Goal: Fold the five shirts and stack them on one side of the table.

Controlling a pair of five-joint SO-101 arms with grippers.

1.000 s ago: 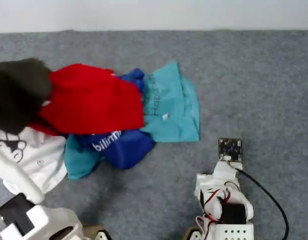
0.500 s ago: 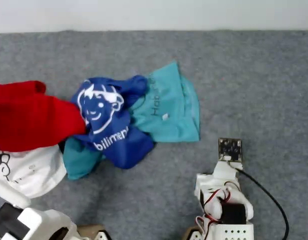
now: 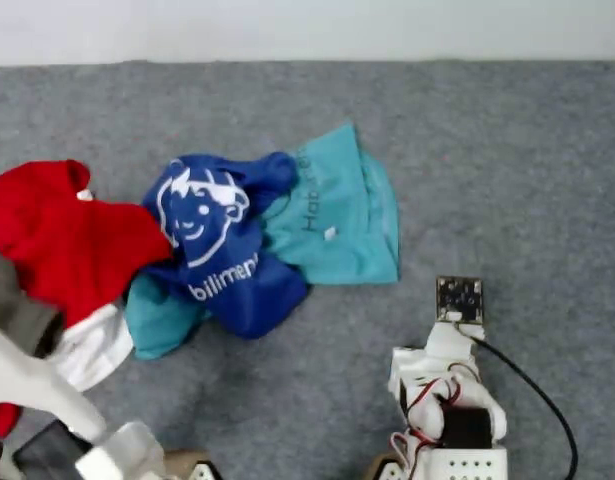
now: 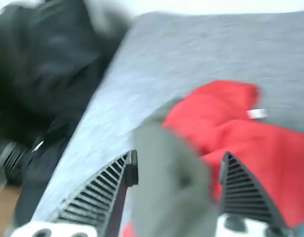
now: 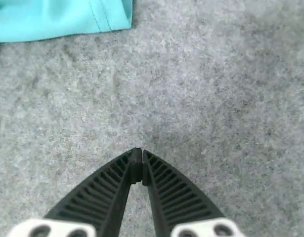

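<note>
A red shirt point(image 3: 67, 240) lies crumpled at the table's left, beside a blue shirt with a white face print point(image 3: 212, 245) that overlaps a teal shirt point(image 3: 337, 215). Part of a white shirt point(image 3: 92, 345) shows below the red one. My left gripper point(image 4: 179, 160) is part open above a bunch of grey shirt point(image 4: 171, 192), which lies on the red shirt point(image 4: 231, 128); from above the grey cloth point(image 3: 12, 300) lies at the left edge by the left arm point(image 3: 37, 390). My right gripper point(image 5: 140, 154) is shut with nothing in it, over bare carpet just short of the teal shirt's hem point(image 5: 58, 15).
The grey carpeted table top point(image 3: 507, 170) is bare on its right half and along the back. The right arm's base point(image 3: 447, 410) sits at the front right. Dark objects point(image 4: 43, 74) lie beyond the table's left edge.
The red shirt was dragged left off the blue and teal shirts and now lies at the left. The left arm has let go of the grey cloth. The right arm stayed still.
</note>
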